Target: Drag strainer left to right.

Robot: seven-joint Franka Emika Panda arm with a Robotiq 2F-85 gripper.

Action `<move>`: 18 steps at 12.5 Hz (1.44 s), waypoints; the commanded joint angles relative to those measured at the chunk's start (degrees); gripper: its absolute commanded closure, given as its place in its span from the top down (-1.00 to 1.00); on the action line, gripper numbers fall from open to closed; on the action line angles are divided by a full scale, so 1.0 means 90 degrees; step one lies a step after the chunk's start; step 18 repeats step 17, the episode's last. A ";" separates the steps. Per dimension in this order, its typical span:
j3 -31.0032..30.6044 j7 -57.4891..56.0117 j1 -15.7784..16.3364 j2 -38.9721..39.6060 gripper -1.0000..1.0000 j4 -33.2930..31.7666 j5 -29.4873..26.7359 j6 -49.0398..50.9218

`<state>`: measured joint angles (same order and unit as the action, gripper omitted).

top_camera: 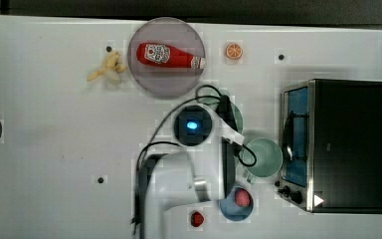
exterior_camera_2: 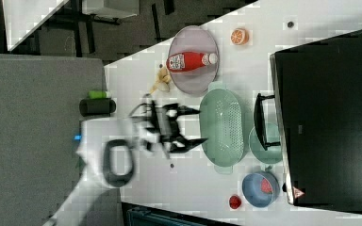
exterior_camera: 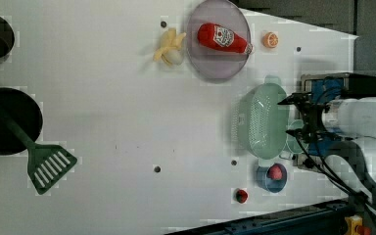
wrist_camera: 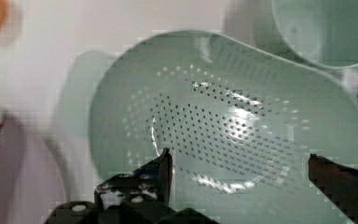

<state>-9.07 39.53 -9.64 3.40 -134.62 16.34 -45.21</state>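
Strainer sits flat on the white surface, hollow side up. In the left view it lies just below the grey-purple plate and just left of the toaster oven. The mint mug is close against its long side, between it and the oven; touching or not, I cannot tell.

Gripper has its jaws released wide and holds nothing. In the wrist view both fingertips frame the perforated bowl, apparently clear of it.

Step in hand, as I judge it: the approach, before any contact. The next move calls for a descent so that one finger lands inside the bowl wall or the jaws pinch the rim, followed by a level pull across the surface.

Surroundings: a ketchup bottle lies on the plate, a banana beside it, and an orange slice sits past the plate. A blue bowl holding a red fruit sits near the strainer's end handle, with a strawberry close by. A spatula and dark pan lie well apart.

Obstacles: mug and oven crowd one long side, the plate one end, the bowl the other. Only the open side looks free for a drag.
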 commanded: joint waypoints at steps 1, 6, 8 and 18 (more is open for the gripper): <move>0.0041 -0.1273 0.0086 -0.0815 1.00 0.0473 -0.0423 0.1196; 0.0195 -0.3695 0.0081 -0.2050 1.00 0.1202 -0.1995 0.2767; 0.0213 -0.3734 0.0080 -0.2388 1.00 0.1628 -0.2006 0.3824; 0.0325 -0.3890 0.0081 -0.2516 1.00 0.2310 -0.2012 0.4854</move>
